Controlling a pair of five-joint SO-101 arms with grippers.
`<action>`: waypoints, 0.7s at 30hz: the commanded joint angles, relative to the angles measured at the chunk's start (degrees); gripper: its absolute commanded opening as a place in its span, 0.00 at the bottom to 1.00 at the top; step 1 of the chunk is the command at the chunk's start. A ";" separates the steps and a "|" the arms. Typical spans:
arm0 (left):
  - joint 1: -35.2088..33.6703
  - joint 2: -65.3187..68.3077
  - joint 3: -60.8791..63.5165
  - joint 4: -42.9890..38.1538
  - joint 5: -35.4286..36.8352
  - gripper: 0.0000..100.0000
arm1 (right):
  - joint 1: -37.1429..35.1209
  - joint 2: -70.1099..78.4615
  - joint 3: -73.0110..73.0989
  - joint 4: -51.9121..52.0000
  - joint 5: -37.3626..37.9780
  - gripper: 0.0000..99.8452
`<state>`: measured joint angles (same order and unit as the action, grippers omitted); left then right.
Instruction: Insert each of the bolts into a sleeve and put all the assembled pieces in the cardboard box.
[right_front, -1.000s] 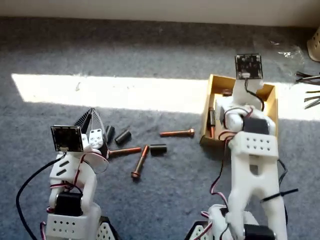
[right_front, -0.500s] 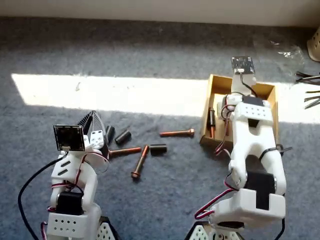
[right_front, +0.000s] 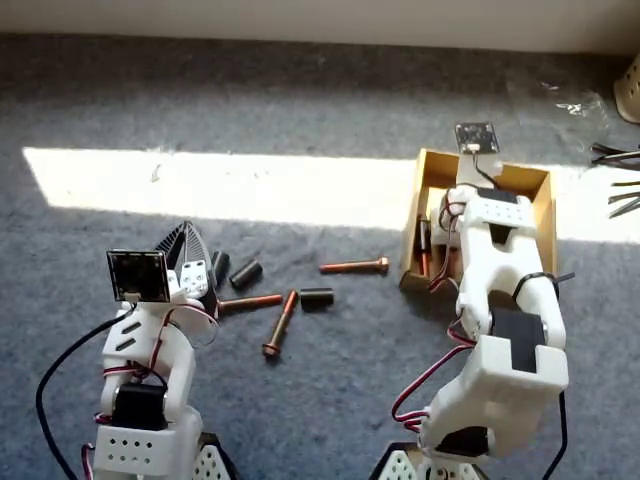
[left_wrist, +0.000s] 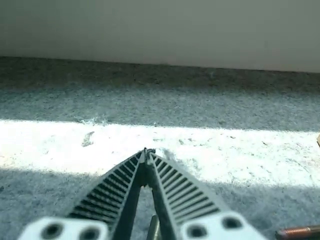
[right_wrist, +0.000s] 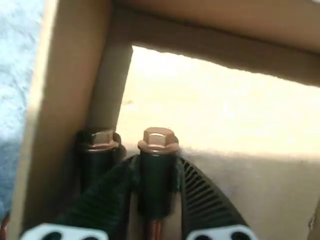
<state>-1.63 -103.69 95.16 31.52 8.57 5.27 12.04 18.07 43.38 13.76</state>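
Status: my right gripper (right_wrist: 156, 167) clamps a sleeved bolt (right_wrist: 157, 150) inside the cardboard box (right_wrist: 70, 75), just beside a second assembled piece (right_wrist: 98, 150) against the box wall. My left gripper (left_wrist: 146, 159) is pressed shut, empty, near loose bolts (right_front: 354, 266) and sleeves (right_front: 316, 298) on the carpet (right_front: 330, 120)

Tight quarters along the left wall of the cardboard box (right_front: 432, 162): an assembled piece (right_wrist: 98, 150) lies against it, and just beside sits the right claw (right_wrist: 156, 164), clamped round a sleeved bolt (right_wrist: 158, 141). Past them, toward the box's far wall, the floor is bare and sunlit. The right arm (right_front: 500, 250) blocks the box's near side from above. Just left of the box, a lone bolt (right_front: 354, 266) lies crosswise; further left, two more bolts (right_front: 280, 322), three sleeves (right_front: 317, 298) and the left claw (right_front: 186, 232), fingers together. Behind those, left of the box, open sunlit carpet (right_front: 250, 185).
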 joint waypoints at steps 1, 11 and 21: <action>-0.13 -0.31 -0.48 -0.09 -0.53 0.02 | 0.48 -1.01 -3.74 0.04 0.70 0.10; -0.13 -0.31 -0.48 -0.09 -0.53 0.02 | -0.84 -1.19 -5.49 0.40 0.70 0.17; -0.31 -0.31 -0.40 -0.97 -0.53 0.02 | -3.91 -1.27 -28.44 25.80 0.79 0.17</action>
<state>-1.63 -103.69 95.16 31.52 8.57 3.96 12.04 -0.92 61.41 13.76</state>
